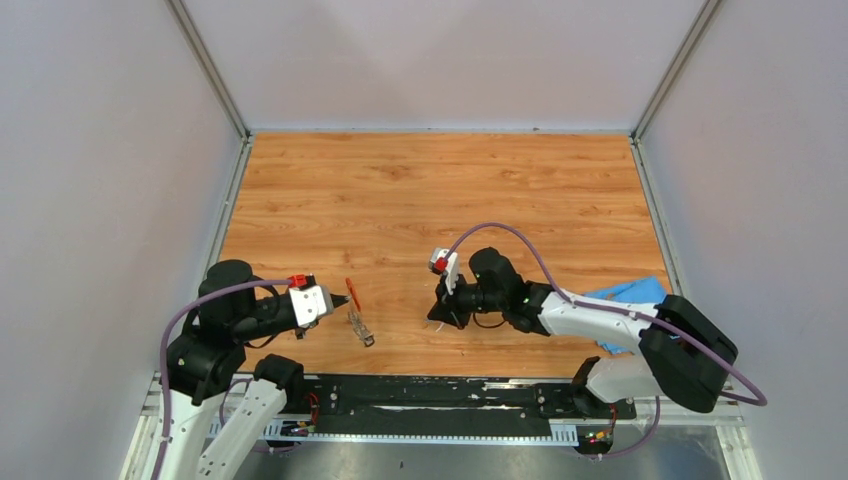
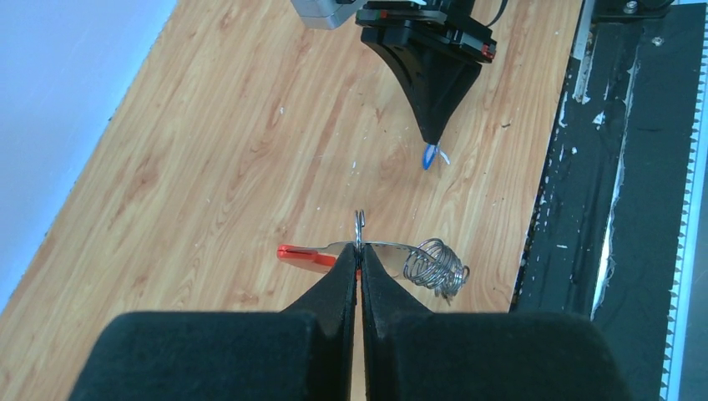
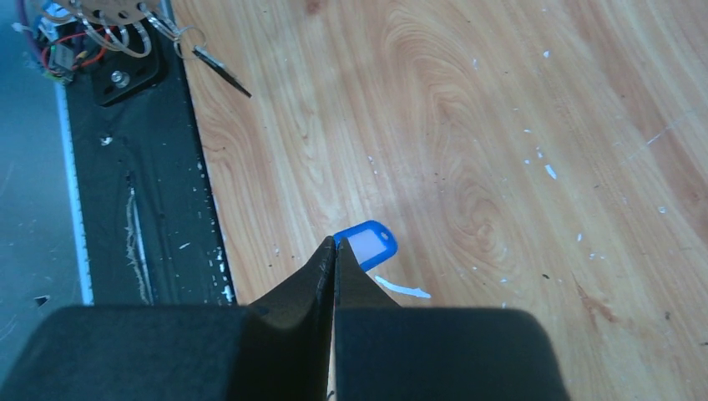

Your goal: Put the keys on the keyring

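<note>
My left gripper (image 2: 359,251) is shut on the keyring (image 2: 392,251), pinching its metal strip. The red end (image 2: 305,255) sticks out to the left and the coil of grey rings (image 2: 434,266) to the right. In the top view the keyring (image 1: 355,305) hangs at the left gripper (image 1: 340,298), well above the table. My right gripper (image 3: 334,244) is shut, its tips pinching the edge of the blue-and-white key head (image 3: 367,242), low over the wood. That key also shows in the left wrist view (image 2: 430,156). I cannot pick out the black-headed key for certain.
A blue cloth (image 1: 628,293) lies at the right, partly under the right arm. The black rail (image 1: 430,390) runs along the near edge. A thin dark piece on small rings (image 3: 219,71) hangs from the keyring. A white sliver (image 3: 402,288) lies beside the blue key.
</note>
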`<state>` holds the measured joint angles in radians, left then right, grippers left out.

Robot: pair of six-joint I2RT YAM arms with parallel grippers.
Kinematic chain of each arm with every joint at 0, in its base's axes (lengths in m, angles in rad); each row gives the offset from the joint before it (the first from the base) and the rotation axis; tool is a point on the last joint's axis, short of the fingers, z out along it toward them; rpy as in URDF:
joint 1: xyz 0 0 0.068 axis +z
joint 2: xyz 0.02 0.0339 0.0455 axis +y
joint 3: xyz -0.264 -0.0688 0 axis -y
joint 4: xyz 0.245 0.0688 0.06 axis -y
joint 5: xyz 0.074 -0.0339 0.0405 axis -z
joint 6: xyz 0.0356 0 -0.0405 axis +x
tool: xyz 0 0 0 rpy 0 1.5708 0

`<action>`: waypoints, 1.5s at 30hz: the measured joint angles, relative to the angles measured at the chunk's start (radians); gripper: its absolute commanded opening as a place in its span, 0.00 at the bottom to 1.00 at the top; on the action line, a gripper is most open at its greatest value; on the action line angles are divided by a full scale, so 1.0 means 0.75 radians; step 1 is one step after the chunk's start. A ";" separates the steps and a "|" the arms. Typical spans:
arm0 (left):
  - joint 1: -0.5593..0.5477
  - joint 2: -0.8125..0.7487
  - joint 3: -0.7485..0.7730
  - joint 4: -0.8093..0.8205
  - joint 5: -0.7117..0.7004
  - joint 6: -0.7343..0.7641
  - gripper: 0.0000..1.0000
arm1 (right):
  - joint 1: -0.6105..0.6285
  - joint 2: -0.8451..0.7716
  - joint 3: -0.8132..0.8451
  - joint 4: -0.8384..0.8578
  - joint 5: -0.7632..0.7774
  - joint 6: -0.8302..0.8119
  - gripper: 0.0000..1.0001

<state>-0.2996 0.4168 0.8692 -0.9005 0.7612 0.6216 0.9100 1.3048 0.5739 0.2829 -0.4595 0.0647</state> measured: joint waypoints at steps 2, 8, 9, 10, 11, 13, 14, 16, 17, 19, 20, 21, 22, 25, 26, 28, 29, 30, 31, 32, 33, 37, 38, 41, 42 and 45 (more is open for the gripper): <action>0.000 -0.001 0.000 0.000 0.007 0.000 0.00 | 0.000 -0.015 0.002 -0.012 -0.020 0.010 0.00; 0.000 0.001 0.000 0.000 0.025 0.001 0.00 | 0.000 -0.038 0.037 -0.040 -0.050 0.020 0.00; 0.000 0.001 0.000 0.000 0.026 0.001 0.00 | 0.000 -0.024 0.037 -0.027 -0.063 0.030 0.00; 0.000 0.001 0.000 0.000 0.027 0.001 0.00 | 0.000 0.000 0.037 -0.007 -0.077 0.041 0.00; 0.000 0.001 0.000 0.000 0.028 0.001 0.00 | 0.000 0.026 0.037 0.013 -0.089 0.054 0.00; 0.000 0.001 0.000 0.000 0.029 0.002 0.00 | 0.000 0.109 0.037 0.071 -0.118 0.078 0.00; 0.000 0.001 0.000 0.000 0.029 0.002 0.00 | 0.000 0.156 0.038 0.099 -0.131 0.091 0.00; 0.000 0.001 0.000 0.000 0.029 0.002 0.00 | 0.000 0.238 0.043 0.132 -0.147 0.107 0.00; 0.000 0.001 0.000 -0.001 0.029 0.001 0.00 | 0.000 0.281 0.051 0.145 -0.156 0.114 0.00; 0.000 0.001 0.001 0.000 0.029 0.001 0.00 | 0.000 0.347 0.071 0.172 -0.160 0.129 0.00; 0.000 0.001 0.001 0.000 0.029 0.001 0.00 | -0.001 0.375 0.081 0.192 -0.162 0.136 0.00; 0.000 0.001 0.001 0.000 0.029 0.002 0.00 | -0.001 0.399 0.093 0.203 -0.165 0.140 0.00; 0.000 0.001 0.001 0.000 0.029 0.002 0.00 | -0.001 0.417 0.103 0.218 -0.167 0.142 0.00; 0.000 0.001 0.001 0.000 0.029 0.002 0.00 | -0.002 0.480 0.153 0.251 -0.172 0.149 0.08; 0.000 0.001 0.001 0.000 0.029 0.004 0.00 | -0.002 0.497 0.166 0.259 -0.175 0.151 0.11; 0.000 0.001 0.001 0.000 0.028 0.006 0.00 | -0.002 0.521 0.181 0.266 -0.180 0.156 0.19; 0.000 0.001 0.001 0.000 0.028 0.007 0.00 | -0.002 0.526 0.183 0.268 -0.180 0.159 0.23; 0.000 0.001 0.001 0.000 0.028 0.008 0.00 | -0.002 0.528 0.183 0.263 -0.180 0.159 0.26; 0.000 0.001 0.001 0.000 0.028 0.010 0.00 | -0.002 0.528 0.183 0.260 -0.179 0.159 0.30; 0.000 0.001 0.001 0.000 0.027 0.011 0.00 | -0.002 0.527 0.183 0.260 -0.178 0.157 0.33; 0.000 0.001 0.001 0.000 0.027 0.012 0.00 | -0.002 0.525 0.183 0.254 -0.175 0.156 0.36; 0.000 0.001 0.001 0.000 0.027 0.015 0.00 | -0.005 0.490 0.183 0.200 -0.159 0.132 0.43; 0.000 0.001 0.001 0.000 0.027 0.016 0.00 | -0.010 0.475 0.183 0.189 -0.156 0.128 0.45; 0.000 0.000 0.001 0.000 0.026 0.015 0.00 | -0.029 0.408 0.181 0.154 -0.156 0.123 0.48; 0.000 -0.001 0.001 0.000 0.026 0.015 0.00 | -0.038 0.385 0.178 0.145 -0.155 0.123 0.49; 0.000 -0.004 0.001 0.000 0.022 0.016 0.00 | -0.063 0.311 0.160 0.131 -0.155 0.117 0.51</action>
<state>-0.2996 0.4141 0.8696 -0.9005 0.7780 0.6334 0.8631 1.5379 0.6941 0.3809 -0.5755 0.1528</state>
